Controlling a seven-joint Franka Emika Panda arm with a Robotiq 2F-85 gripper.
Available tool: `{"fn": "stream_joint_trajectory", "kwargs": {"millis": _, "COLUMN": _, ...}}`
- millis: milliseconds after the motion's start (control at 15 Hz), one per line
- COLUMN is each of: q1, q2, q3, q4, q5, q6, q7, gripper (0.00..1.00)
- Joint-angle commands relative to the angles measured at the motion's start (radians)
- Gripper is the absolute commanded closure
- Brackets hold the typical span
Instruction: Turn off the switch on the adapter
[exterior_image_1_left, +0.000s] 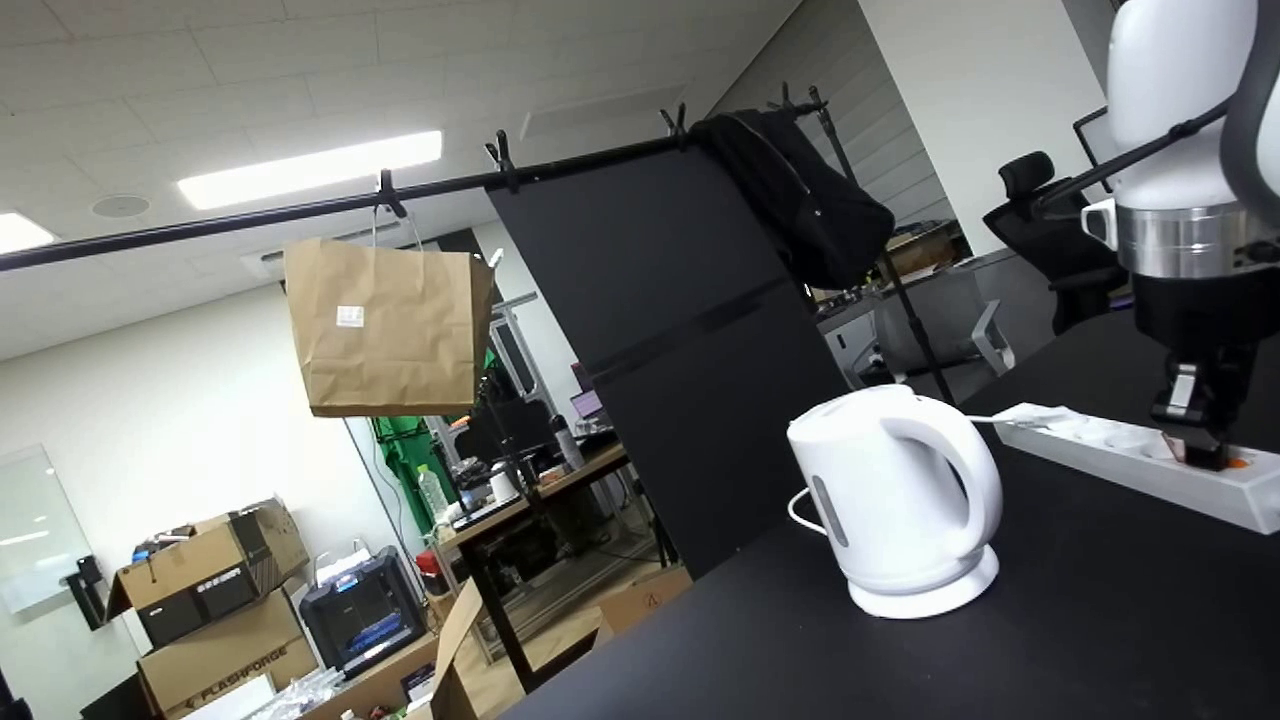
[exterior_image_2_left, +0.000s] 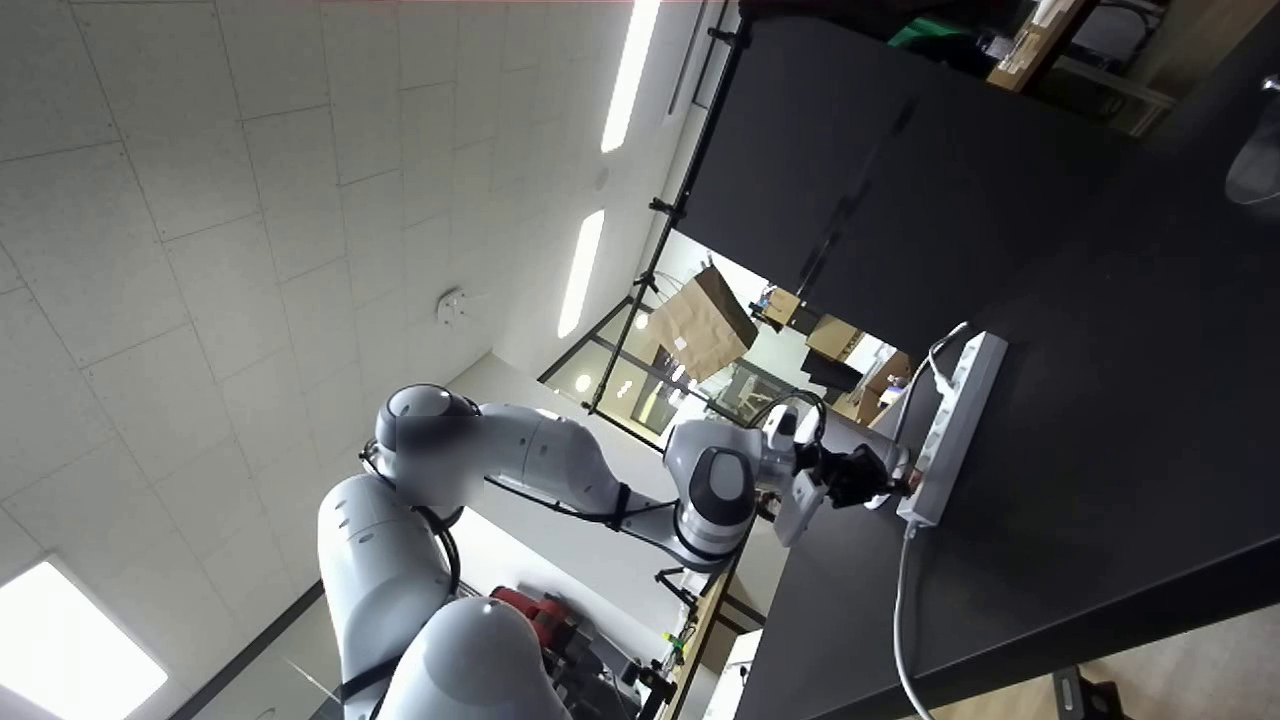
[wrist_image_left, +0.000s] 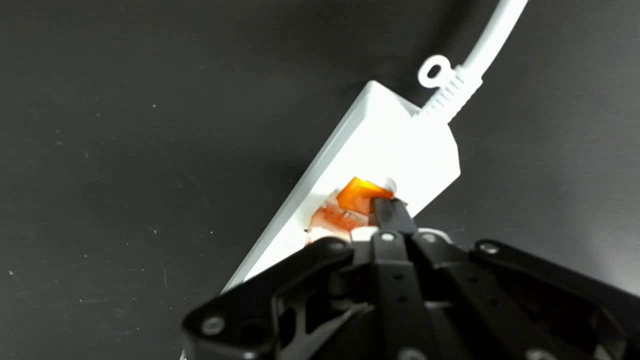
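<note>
Up at ten o'clock in an exterior view, a long light (exterior_image_1_left: 310, 170) is shining from the pale ceiling (exterior_image_1_left: 600, 60). Below it, a brown paper bag (exterior_image_1_left: 385, 325) is hanging from a black pole (exterior_image_1_left: 250, 216), and a big black sheet (exterior_image_1_left: 660, 300) is hanging from the same pole. Down at four o'clock, a white electric kettle (exterior_image_1_left: 872, 500) is standing on the black surface (exterior_image_1_left: 760, 640). A white power strip (exterior_image_1_left: 1130, 471) is lying flat on the surface too, at three o'clock from the kettle. In an exterior view, a white plug (exterior_image_2_left: 943, 382) is sitting in the strip, near its one o'clock end. In the wrist view, the strip's thick white cord (wrist_image_left: 491, 40) is running off at one o'clock. An orange switch (wrist_image_left: 362, 195) is sitting on top of the strip, and a reddish piece (wrist_image_left: 337, 220) is lying just beside it, between seven and eight o'clock. The black pincer (wrist_image_left: 393, 215) is pointing down at the strip with its fingers together, and it is holding nothing. Its tip is covering the switch's four o'clock edge, and I cannot tell if it is pressing.
</note>
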Motion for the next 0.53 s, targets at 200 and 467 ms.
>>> {"fn": "stream_joint_trajectory", "kwargs": {"millis": 200, "q1": 0.195, "q2": -0.102, "q3": -0.142, "q4": -0.09, "q5": 0.026, "q6": -0.041, "q7": 0.053, "gripper": 1.0}}
{"fn": "stream_joint_trajectory", "kwargs": {"millis": 467, "q1": 0.298, "q2": -0.121, "q3": -0.22, "q4": -0.115, "q5": 0.063, "q6": -0.041, "q7": 0.048, "gripper": 0.97}}
